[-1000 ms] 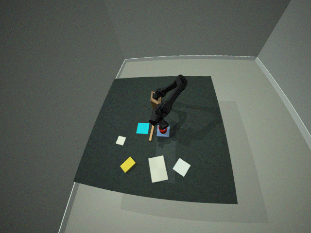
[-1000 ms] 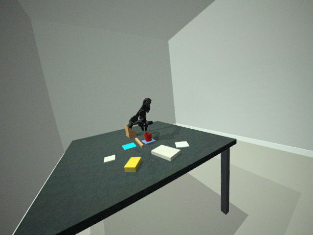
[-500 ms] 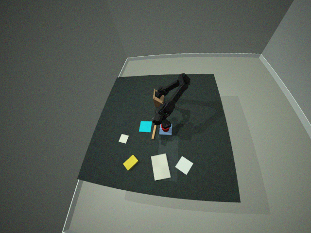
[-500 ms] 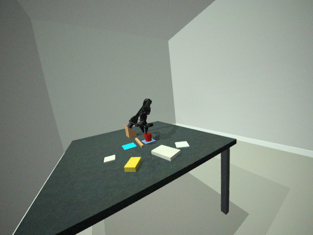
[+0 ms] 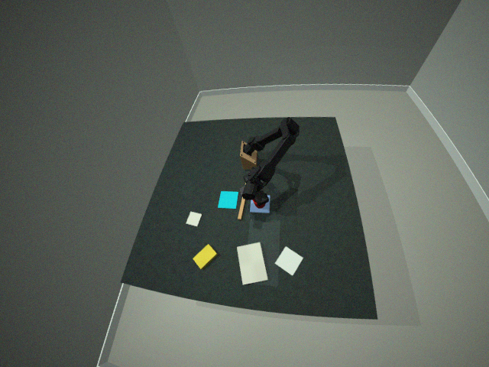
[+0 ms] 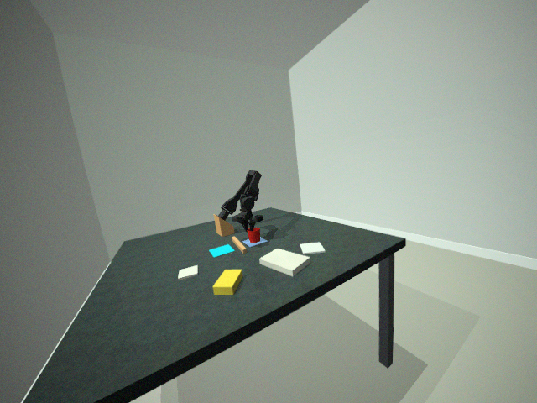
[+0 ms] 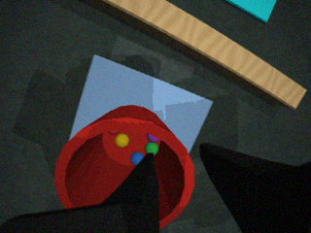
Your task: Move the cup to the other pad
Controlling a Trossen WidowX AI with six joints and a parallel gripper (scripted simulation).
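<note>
Red cup (image 7: 83, 170) w/ marbles (image 7: 121, 141) is sitting upright on the pale blue pad (image 7: 117, 87), desk-centre. Tool (image 7: 176, 151) is straddling the cup's wall, one finger inside, the other outside, narrowed approx. a third but w/ a gap showing, not clamping. Wooden strip (image 7: 219, 53) is lying btwn this pad & the cyan pad (image 5: 228, 199).
</note>
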